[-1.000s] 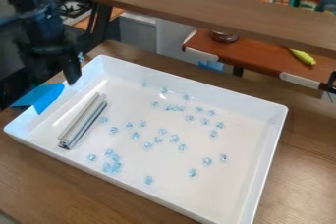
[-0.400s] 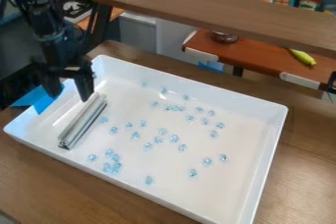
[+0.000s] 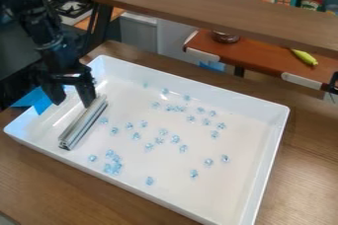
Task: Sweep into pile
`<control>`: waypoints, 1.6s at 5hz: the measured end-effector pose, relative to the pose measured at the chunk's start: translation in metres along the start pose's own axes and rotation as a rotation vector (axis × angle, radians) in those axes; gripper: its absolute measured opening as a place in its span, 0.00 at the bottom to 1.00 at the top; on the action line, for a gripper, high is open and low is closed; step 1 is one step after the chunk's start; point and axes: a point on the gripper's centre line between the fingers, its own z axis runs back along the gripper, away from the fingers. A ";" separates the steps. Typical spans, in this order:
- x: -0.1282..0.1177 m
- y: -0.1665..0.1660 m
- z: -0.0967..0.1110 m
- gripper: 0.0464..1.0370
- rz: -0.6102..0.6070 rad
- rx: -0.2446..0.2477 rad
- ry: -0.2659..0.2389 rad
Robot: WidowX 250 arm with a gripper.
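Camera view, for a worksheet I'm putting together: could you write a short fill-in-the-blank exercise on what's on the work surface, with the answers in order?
The large tray is coloured ____.
The small scattered pieces in it are pale ____.
The silvery bar lies ____ the tray, not outside it.
The gripper is not shut but ____.

Missing words: white; blue; inside; open.

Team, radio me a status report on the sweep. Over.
Gripper open, by far end of metal bar. Blue bits scattered, unpiled. Tray wall close, possible snag.
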 end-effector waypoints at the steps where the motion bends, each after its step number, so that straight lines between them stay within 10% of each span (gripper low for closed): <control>1: -0.005 0.001 -0.007 0.96 0.002 -0.034 -0.008; 5: -0.012 -0.001 -0.044 0.91 0.012 0.029 0.027; 7: -0.016 -0.008 -0.050 0.35 -0.003 0.034 0.037; 8: -0.018 -0.014 -0.052 0.35 -0.006 0.025 0.047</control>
